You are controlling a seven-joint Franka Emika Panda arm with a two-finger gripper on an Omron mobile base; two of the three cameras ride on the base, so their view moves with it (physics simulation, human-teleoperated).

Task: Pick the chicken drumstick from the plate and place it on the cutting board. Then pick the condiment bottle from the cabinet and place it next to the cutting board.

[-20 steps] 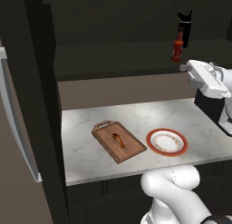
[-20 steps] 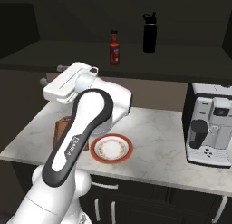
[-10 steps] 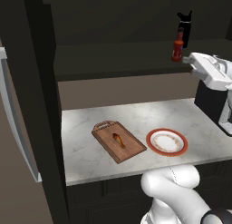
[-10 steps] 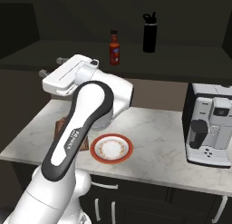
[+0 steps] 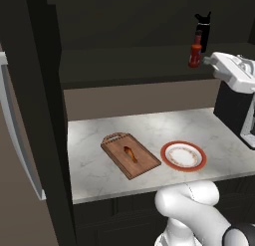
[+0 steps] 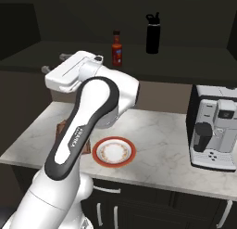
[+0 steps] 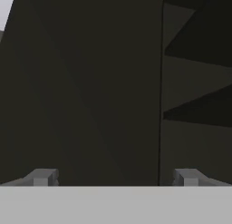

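Observation:
The orange-brown chicken drumstick (image 5: 130, 153) lies on the brown cutting board (image 5: 143, 163), left of the red-rimmed plate (image 5: 165, 158) (image 6: 97, 154), which is bare. On the dark cabinet (image 5: 129, 65) shelf the red condiment bottle (image 5: 195, 51) (image 6: 117, 49) stands upright. My gripper (image 5: 206, 61) (image 6: 53, 63) (image 7: 114, 177) is raised to shelf height in front of the cabinet, short of the bottle and apart from it. It is open, with nothing between its fingertips (image 7: 43, 177). In the hand view it faces dark cabinet panels.
A taller black bottle (image 5: 203, 30) (image 6: 152, 33) stands on the shelf just beyond the red one. A black-and-white coffee machine (image 6: 215, 126) (image 5: 238, 110) occupies the right end of the marble counter (image 5: 99, 135). A dark tall panel (image 5: 45, 115) bounds the counter on the left.
The hand has risen from above the counter to shelf level, nearer the red bottle. Its jaws have stayed open. Drumstick, board and plate have not moved.

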